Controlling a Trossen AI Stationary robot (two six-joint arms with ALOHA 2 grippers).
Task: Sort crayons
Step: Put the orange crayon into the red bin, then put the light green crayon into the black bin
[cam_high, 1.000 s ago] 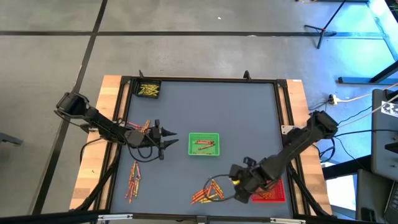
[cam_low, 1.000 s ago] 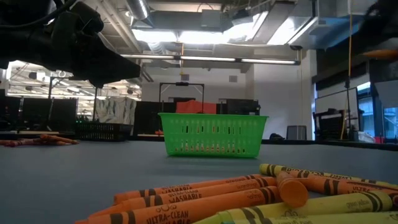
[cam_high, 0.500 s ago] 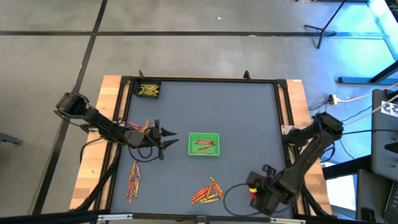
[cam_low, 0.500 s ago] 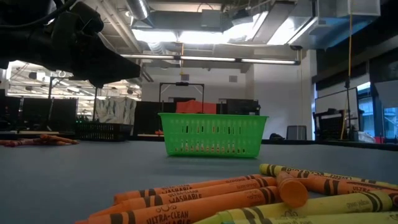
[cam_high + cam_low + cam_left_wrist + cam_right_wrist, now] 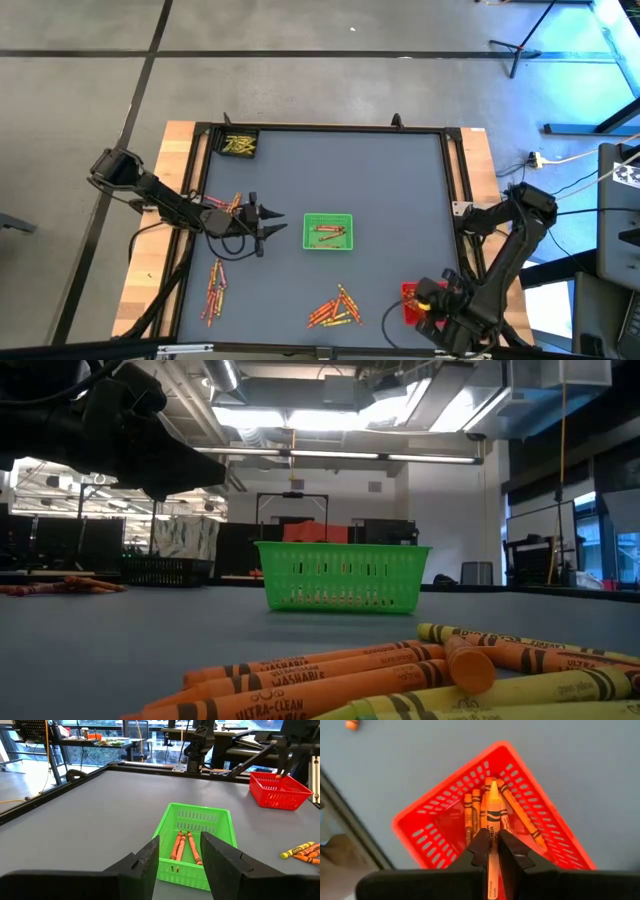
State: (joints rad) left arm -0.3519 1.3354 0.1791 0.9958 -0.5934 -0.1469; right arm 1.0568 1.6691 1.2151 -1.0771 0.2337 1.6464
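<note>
I've got my right claw clenched on an orange crayon, hanging over the red basket at the near right; I want it centred before dropping. Left claw waits parted by the green basket

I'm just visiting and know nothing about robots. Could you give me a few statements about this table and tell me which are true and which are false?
1. The right gripper holds an orange crayon above the red tray. True.
2. The green tray is empty. False: it holds a few crayons.
3. The left gripper is open and holds nothing. True.
4. The red tray sits at the table's middle. False: it sits near the right arm's edge.
</note>
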